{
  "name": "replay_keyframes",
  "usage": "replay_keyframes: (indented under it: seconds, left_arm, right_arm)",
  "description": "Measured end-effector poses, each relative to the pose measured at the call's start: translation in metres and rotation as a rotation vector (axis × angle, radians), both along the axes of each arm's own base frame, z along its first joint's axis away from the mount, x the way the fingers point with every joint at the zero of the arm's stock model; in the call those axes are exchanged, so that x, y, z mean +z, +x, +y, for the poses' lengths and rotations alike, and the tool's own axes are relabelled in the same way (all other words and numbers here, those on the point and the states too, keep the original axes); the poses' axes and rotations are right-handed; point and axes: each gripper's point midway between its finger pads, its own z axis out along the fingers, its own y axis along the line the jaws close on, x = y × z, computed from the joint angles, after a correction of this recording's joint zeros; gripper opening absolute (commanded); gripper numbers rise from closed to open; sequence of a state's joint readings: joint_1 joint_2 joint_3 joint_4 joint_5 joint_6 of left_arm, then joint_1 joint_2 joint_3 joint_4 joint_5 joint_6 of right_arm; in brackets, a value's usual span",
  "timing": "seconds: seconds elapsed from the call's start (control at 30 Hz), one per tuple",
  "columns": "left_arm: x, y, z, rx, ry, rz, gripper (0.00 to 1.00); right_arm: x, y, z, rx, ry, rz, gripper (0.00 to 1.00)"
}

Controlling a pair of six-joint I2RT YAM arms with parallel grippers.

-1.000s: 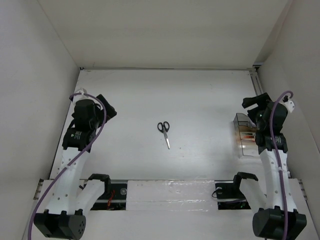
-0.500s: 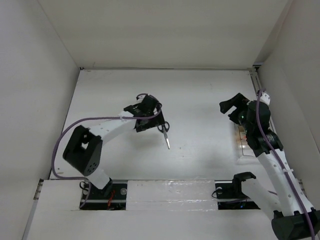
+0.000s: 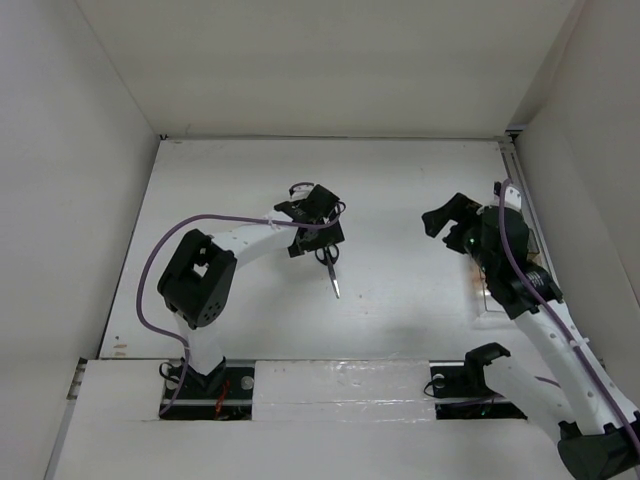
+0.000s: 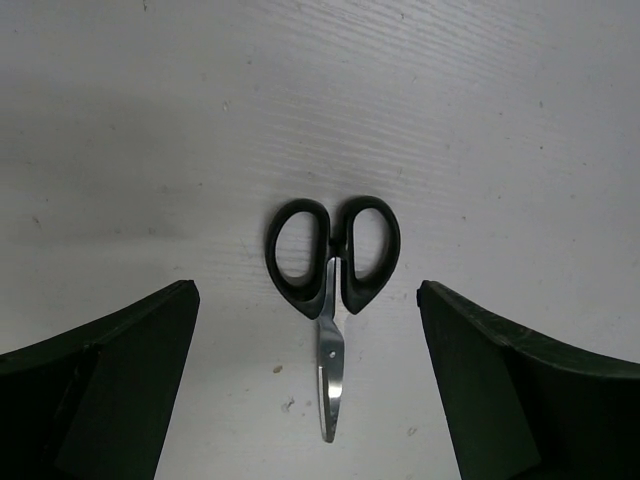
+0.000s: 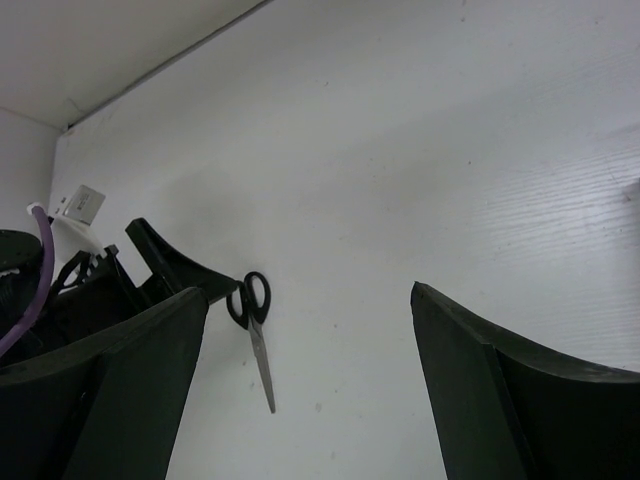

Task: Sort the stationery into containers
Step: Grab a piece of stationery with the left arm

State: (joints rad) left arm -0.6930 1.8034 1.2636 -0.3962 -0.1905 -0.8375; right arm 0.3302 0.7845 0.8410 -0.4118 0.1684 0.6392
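Black-handled scissors point(image 3: 330, 262) lie flat on the white table, blades shut and pointing at the near edge. My left gripper point(image 3: 320, 238) hangs just over their handles, open. In the left wrist view the scissors point(image 4: 332, 268) lie between the two wide-apart fingers point(image 4: 110, 385), untouched. My right gripper point(image 3: 445, 220) is open and empty, off to the right of the scissors. It faces them in the right wrist view, where the scissors point(image 5: 252, 310) lie beside the left gripper point(image 5: 165, 268). A clear container point(image 3: 484, 298) sits at the right edge, mostly hidden behind the right arm.
White walls close the table in at the back and on both sides. A rail point(image 3: 518, 190) runs along the right edge. The left arm's purple cable point(image 3: 215, 222) arches over the table to its left.
The left arm has swung from the left side out to the middle and now stands over the scissors' handles. The right gripper has moved left, away from the container.
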Motion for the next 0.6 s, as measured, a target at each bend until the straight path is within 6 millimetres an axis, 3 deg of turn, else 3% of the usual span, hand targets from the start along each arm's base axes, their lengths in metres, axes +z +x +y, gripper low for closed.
replay_keyframes:
  seconds: [0.43,0.6]
  left_arm:
    - [-0.003,0.001,0.023,0.071,0.107,0.003,0.8]
    - [-0.014,-0.006,0.033,0.087,0.144,0.02,0.78]
  right_arm:
    - [-0.008,0.001,0.008,0.027,-0.013,0.02,0.89]
    - [-0.007,0.001,0.01,0.034,-0.013,0.017,0.89]
